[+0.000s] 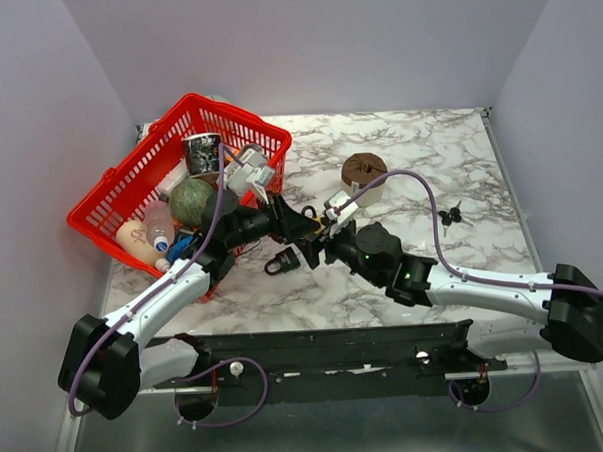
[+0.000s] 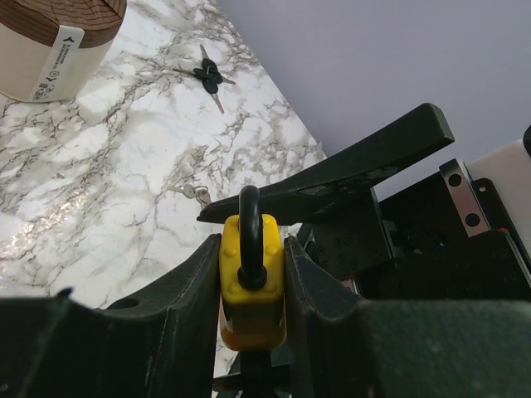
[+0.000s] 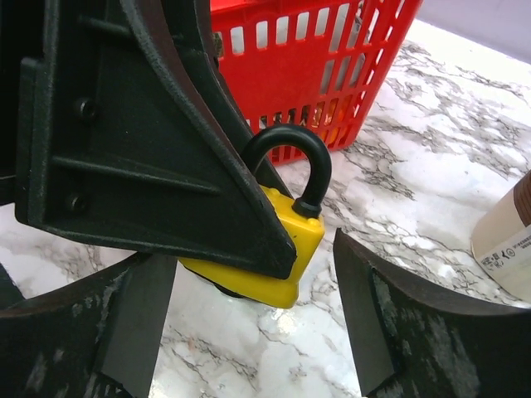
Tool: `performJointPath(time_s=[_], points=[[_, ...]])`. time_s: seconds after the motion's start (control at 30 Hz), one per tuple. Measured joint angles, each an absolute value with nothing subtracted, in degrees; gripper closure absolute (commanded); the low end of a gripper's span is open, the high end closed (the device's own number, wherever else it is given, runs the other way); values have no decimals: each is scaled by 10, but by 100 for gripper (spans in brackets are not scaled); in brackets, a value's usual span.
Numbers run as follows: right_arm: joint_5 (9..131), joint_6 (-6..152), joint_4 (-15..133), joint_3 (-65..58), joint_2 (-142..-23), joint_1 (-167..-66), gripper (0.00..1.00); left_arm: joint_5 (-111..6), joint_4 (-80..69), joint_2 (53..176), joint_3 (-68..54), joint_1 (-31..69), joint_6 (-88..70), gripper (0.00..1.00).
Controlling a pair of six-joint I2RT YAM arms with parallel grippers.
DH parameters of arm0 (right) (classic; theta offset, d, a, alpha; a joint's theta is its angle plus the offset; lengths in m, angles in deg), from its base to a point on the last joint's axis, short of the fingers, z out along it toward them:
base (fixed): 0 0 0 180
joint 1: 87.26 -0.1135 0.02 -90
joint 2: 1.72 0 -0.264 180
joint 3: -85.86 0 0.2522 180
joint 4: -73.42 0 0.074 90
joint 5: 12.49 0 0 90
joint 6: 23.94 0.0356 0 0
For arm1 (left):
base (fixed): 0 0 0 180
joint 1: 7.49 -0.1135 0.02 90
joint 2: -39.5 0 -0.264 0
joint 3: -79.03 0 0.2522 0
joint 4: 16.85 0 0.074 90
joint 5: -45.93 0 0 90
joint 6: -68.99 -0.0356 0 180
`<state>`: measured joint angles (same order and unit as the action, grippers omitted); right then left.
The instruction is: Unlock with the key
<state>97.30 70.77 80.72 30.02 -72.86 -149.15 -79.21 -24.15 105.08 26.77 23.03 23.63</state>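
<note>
Yellow padlock clamped in the left pincer, key lying apart on the bench

The left pincer [image 2: 251,245] grips the yellow padlock [image 3: 292,239] by its flat sides, shackle closed. One finger hides much of the body, and the keyhole cannot be seen. The right pincer [image 3: 249,317] stands wide open just beside it, holding nothing. The key [image 1: 449,216] lies on the marble bench [image 1: 428,140] well to the right, too small to show its ring. From above, both wrists only partly hide the padlock.
</note>
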Motion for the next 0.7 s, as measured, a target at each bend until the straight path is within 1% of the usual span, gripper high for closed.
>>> performJointPath(time_s=[0.03,0.1,0.13,0.2,0.3,0.33,0.4,0.43,0.53,0.57,0.63,0.67,0.7], points=[[973,710,811,300,-729,-1492,24,-792,-243,1051,268,231,237,100],[973,712,820,301,-730,-1492,30,-792,-247,1051,268,231,239,100],[972,712,825,301,-731,-1493,36,-792,-250,1051,268,232,241,100],[976,714,831,301,-734,-1495,42,-791,-252,1051,268,232,242,100],[983,717,839,303,-736,-1495,65,-787,-258,1053,268,232,243,100],[986,720,840,303,-738,-1495,77,-786,-258,1053,268,232,243,100],[991,725,841,303,-742,-1495,85,-783,-258,1056,268,232,242,100],[995,730,840,301,-745,-1495,91,-782,-257,1057,268,232,242,100],[1003,745,841,300,-751,-1495,99,-776,-254,1060,268,232,241,100],[1005,750,840,300,-752,-1496,99,-776,-253,1061,268,232,241,90],[1006,757,838,300,-752,-1496,99,-775,-250,1061,268,232,240,78],[1006,761,835,300,-752,-1496,99,-775,-247,1062,267,232,240,62],[1006,766,832,300,-752,-1496,99,-775,-243,1062,267,232,238,55]])
